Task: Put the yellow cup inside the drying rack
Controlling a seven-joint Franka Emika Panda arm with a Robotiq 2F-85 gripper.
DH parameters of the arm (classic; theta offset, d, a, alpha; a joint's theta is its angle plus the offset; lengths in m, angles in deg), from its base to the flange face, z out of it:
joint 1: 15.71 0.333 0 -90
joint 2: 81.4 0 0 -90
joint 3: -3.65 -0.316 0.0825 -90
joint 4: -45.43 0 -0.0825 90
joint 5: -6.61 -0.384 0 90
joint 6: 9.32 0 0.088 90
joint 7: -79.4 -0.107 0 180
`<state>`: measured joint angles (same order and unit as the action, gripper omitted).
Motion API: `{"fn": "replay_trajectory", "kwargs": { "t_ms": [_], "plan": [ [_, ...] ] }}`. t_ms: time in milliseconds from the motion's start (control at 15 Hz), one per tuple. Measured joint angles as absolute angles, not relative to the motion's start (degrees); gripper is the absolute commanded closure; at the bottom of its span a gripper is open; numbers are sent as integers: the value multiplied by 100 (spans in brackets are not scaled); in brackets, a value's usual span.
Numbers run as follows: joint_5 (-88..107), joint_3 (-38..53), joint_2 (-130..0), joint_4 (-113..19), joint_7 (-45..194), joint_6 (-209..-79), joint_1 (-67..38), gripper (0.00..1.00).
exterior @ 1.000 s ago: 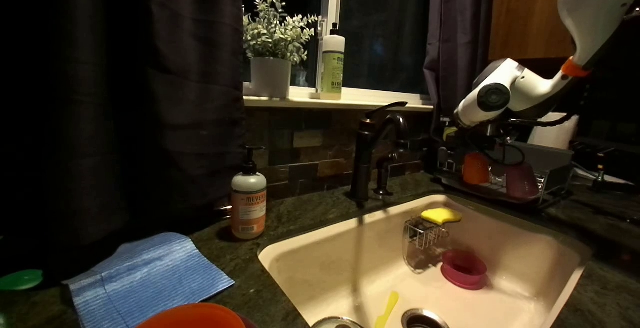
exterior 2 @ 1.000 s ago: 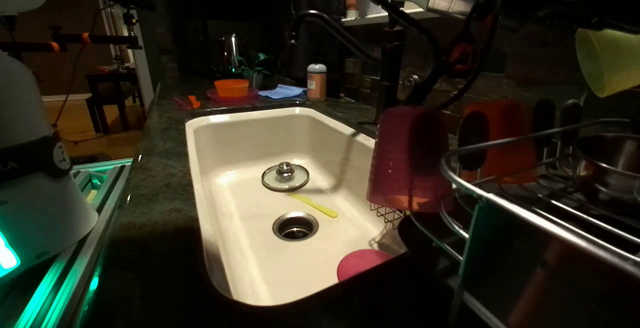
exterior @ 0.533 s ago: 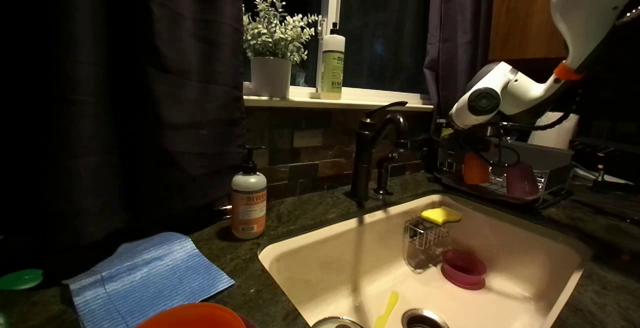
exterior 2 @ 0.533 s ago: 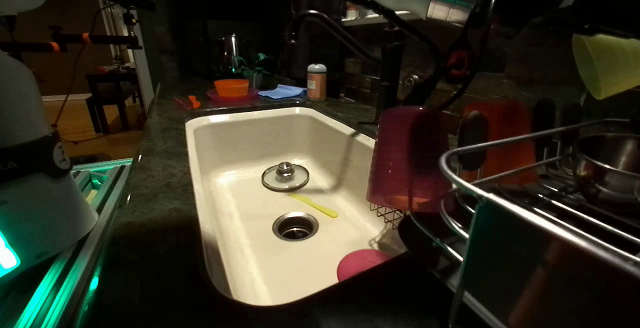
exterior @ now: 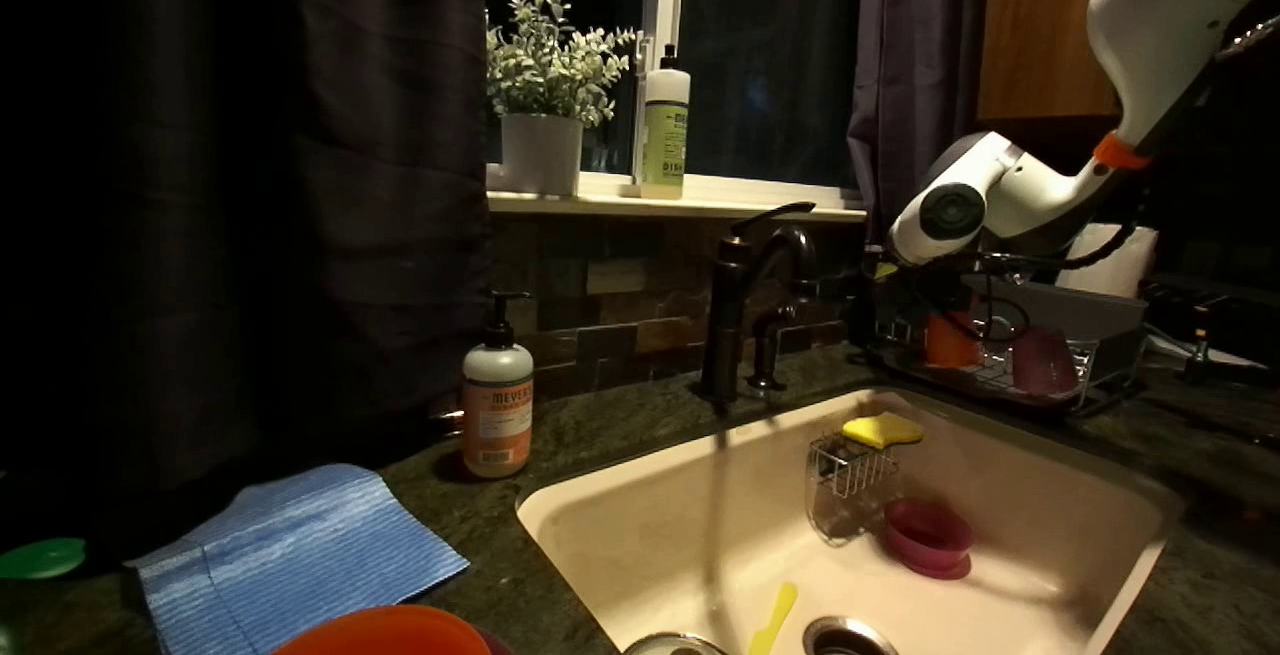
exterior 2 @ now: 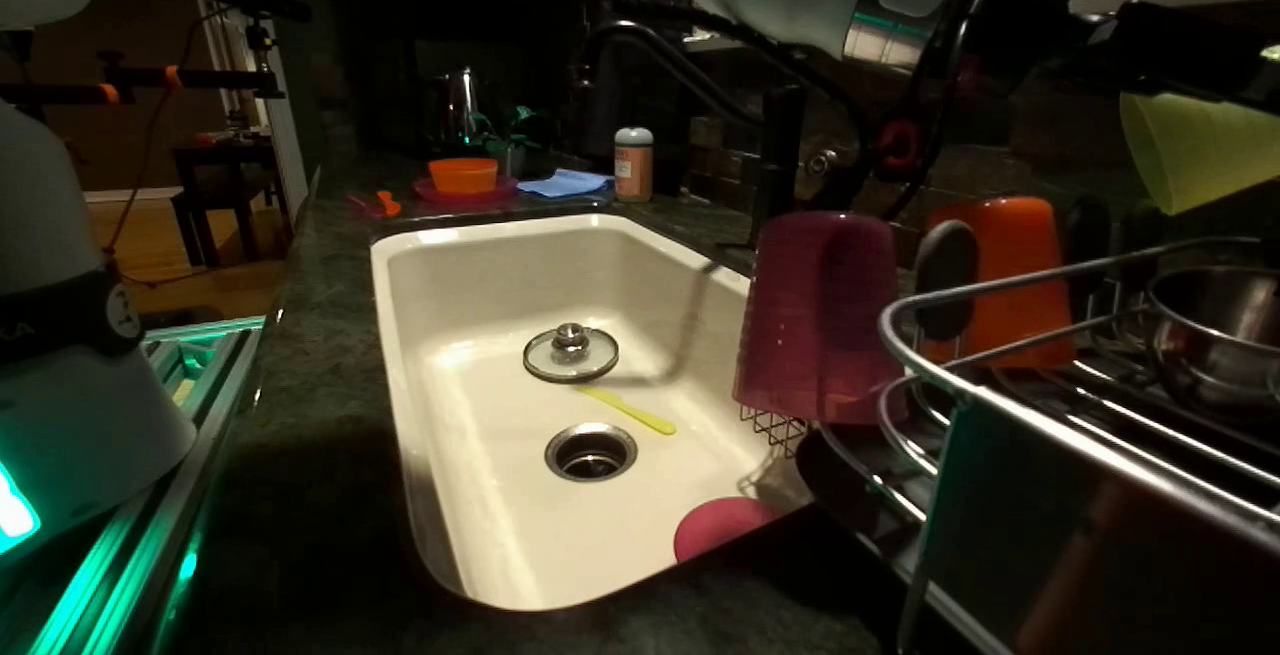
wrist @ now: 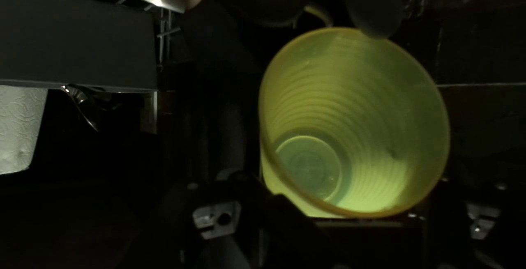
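While the gripper [wrist: 357, 211] has its jaws clamped on the yellow cup [exterior 2: 1200, 155], the cup hangs tilted, higher than the rack [exterior 2: 1030, 420] and apart from its rails; whether it is directly over the rack, I can't tell from here. The wrist view looks into its mouth. In the rack, the orange cup [exterior 2: 1030, 307] and the purple cup [exterior 2: 800, 315] stand upside down, and a pot [exterior 2: 1220, 350] sits there too. Beside the rack lies the sink [exterior 2: 570, 555], with the sponge [exterior: 880, 430] and the pink bowl [exterior: 928, 545] toward the end nearest the rack.
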<state>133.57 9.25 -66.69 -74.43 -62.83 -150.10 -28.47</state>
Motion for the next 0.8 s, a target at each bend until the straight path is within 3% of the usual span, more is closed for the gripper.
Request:
{"fn": "replay_trajectory", "kwargs": {
  "t_ms": [800],
  "plan": [
    [12969, 825, -6504, -7454, -5983, -14376, -2766, 53]
  ]
}}
